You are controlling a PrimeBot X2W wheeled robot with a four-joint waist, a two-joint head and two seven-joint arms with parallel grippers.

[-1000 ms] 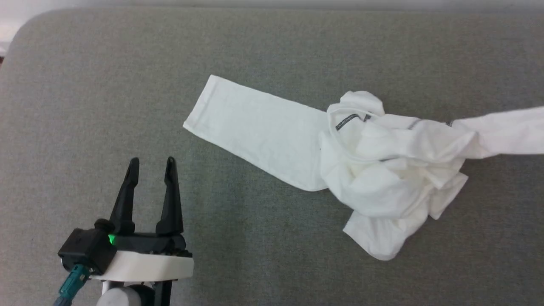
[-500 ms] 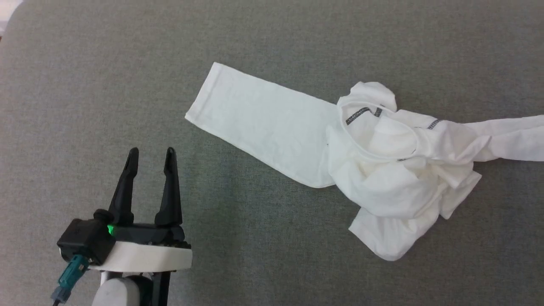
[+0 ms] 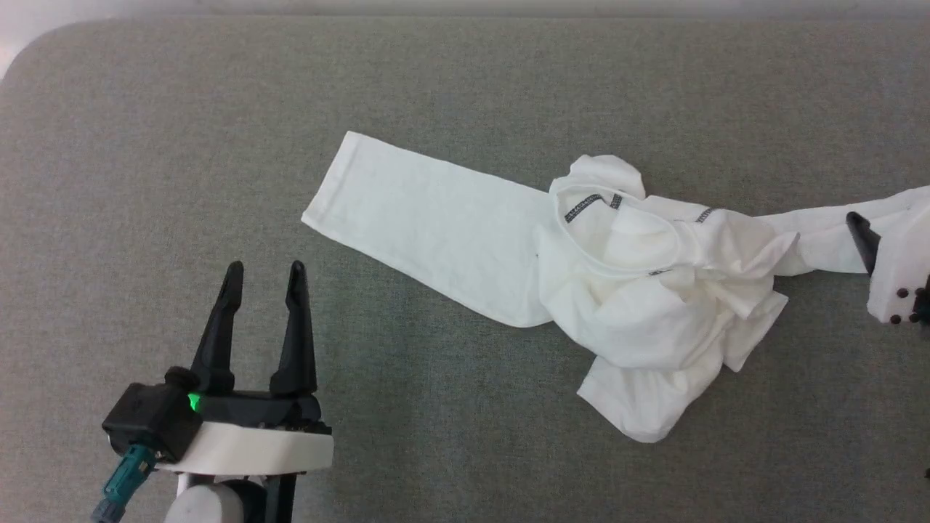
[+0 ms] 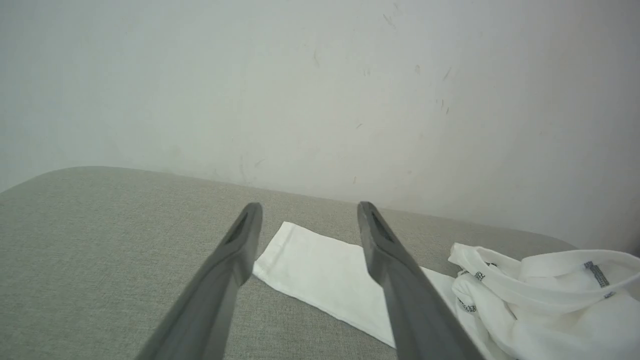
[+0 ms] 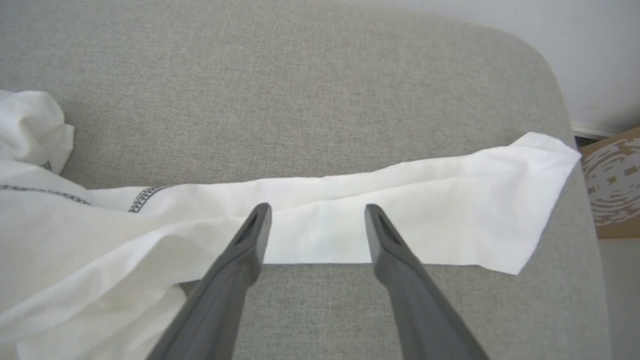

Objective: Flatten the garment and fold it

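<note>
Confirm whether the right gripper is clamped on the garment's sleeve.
No: the right gripper has its jaws wide apart, and the garment lies loose on the grey surface beneath them.

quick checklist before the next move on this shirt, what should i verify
1. The left gripper is open and empty: ok, it is over the bare grey cushion.
2. The right gripper is open with nothing pinched: ok.
3. The left sleeve lies flat: ok.
4. The right sleeve is stretched out: ok, lightly creased.
5. The right cuff is fully on the cushion: cannot tell, it reaches the rounded edge.
6. The body of the garment is flattened: not ok, it is bunched between the sleeves.
</note>
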